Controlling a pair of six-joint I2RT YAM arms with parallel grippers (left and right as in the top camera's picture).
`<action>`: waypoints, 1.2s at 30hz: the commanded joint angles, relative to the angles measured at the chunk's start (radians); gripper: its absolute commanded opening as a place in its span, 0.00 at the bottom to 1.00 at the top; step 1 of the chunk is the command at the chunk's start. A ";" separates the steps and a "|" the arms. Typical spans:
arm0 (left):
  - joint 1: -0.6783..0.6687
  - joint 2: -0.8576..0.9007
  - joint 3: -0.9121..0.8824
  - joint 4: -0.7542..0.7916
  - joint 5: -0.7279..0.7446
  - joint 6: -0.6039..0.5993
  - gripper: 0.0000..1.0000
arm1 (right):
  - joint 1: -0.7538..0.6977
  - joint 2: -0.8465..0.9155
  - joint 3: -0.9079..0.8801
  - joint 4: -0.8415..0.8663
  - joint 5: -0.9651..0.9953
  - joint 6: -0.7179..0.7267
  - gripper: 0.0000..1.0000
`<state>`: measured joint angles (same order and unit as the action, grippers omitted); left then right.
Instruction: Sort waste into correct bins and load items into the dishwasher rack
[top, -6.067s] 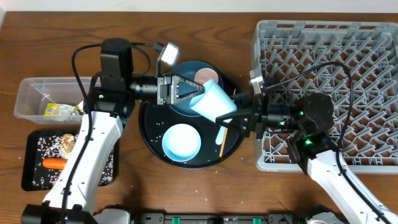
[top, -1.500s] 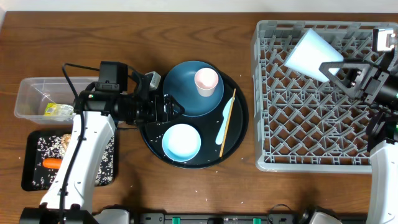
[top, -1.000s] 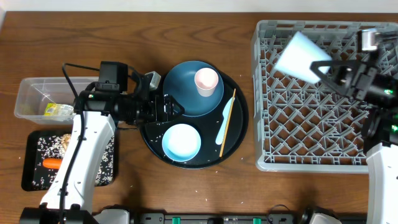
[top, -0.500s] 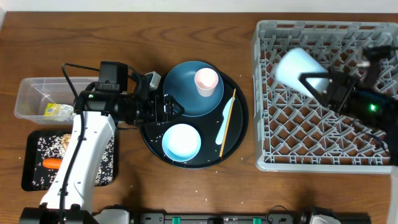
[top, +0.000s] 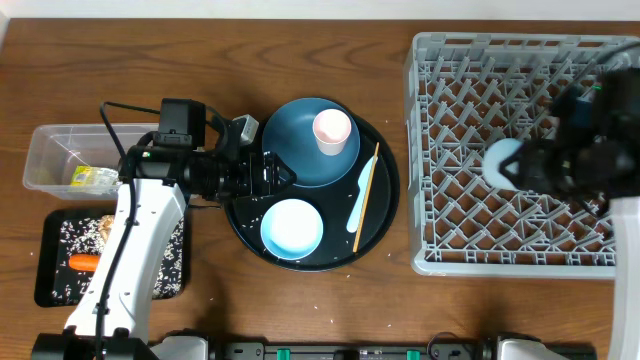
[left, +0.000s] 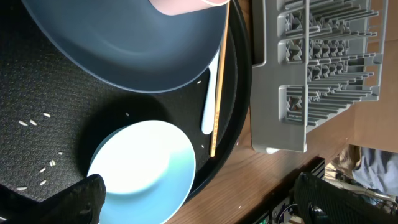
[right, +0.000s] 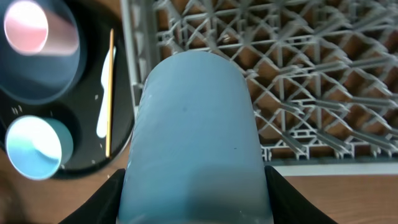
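Over the rack (top: 480, 90), the right tool (right: 196, 200) clasps a blue cup (top: 503, 160) around its body, pegs beneath. The left tool (top: 280, 175) gapes wide and empty above the round tray (top: 385, 210), beside the plate (top: 300, 150) bearing the pink cup (top: 332, 128). The bowl (top: 292, 228), knife (top: 356, 208) and chopstick (top: 366, 190) lie close. The wrapper (top: 92, 178) sits in the tub (top: 50, 150), the carrot (top: 88, 264) in the black tray (top: 50, 270).

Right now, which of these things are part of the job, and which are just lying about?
Part of the job: rack, blue cup, pink cup, plate, bowl, knife, chopstick, tub, wrapper, flat tray, carrot, scraps.
Just lying about: round tray, table.
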<state>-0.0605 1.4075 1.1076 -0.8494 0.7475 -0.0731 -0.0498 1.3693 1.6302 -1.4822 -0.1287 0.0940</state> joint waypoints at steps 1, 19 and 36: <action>0.002 0.003 0.009 -0.002 -0.009 0.013 0.98 | 0.110 -0.006 -0.005 -0.003 0.098 0.022 0.01; 0.002 0.003 0.009 -0.002 -0.009 0.013 0.98 | 0.322 0.124 -0.245 0.190 0.226 0.161 0.01; 0.002 0.003 0.009 -0.002 -0.009 0.013 0.98 | 0.322 0.131 -0.411 0.289 0.199 0.198 0.01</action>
<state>-0.0605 1.4075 1.1076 -0.8494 0.7471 -0.0734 0.2623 1.4986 1.2449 -1.2041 0.0753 0.2714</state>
